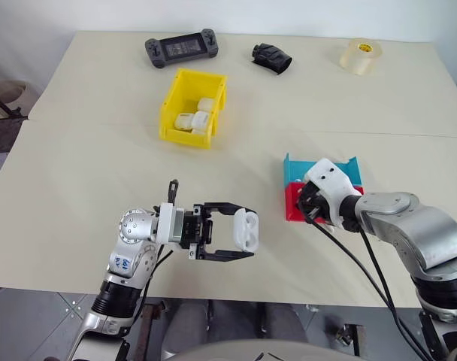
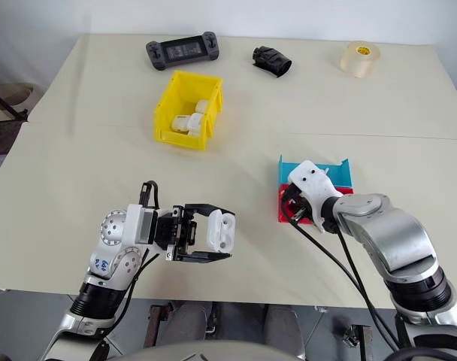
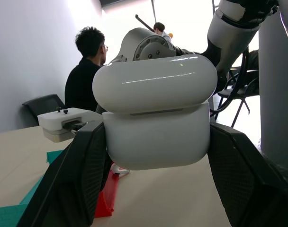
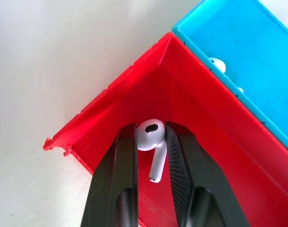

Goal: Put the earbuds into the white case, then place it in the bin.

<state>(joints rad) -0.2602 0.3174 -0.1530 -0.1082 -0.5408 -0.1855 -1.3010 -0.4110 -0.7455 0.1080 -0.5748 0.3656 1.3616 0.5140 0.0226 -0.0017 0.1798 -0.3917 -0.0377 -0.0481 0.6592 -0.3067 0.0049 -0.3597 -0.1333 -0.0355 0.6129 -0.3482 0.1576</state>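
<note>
Left gripper: fingers clamped on the white case, one on each side, held above the near part of the table. Case lid stands open; the two sockets inside look vacant.

Right gripper: reaching down into the red tray. Fingers pinched on one earbud, its head level with the fingertips, stem running back between them. From the head views the wrist housing covers the fingers and most of the red tray.

Blue tray: touching the red tray on its far side. Second earbud lies in it against the shared wall, only partly visible.

Bin: yellow, farther back on the table, holding several white cases; exact count unclear.

Far edge of table: game controller, black crumpled item, tape roll.

Background, left wrist view: a seated person, facing away.
</note>
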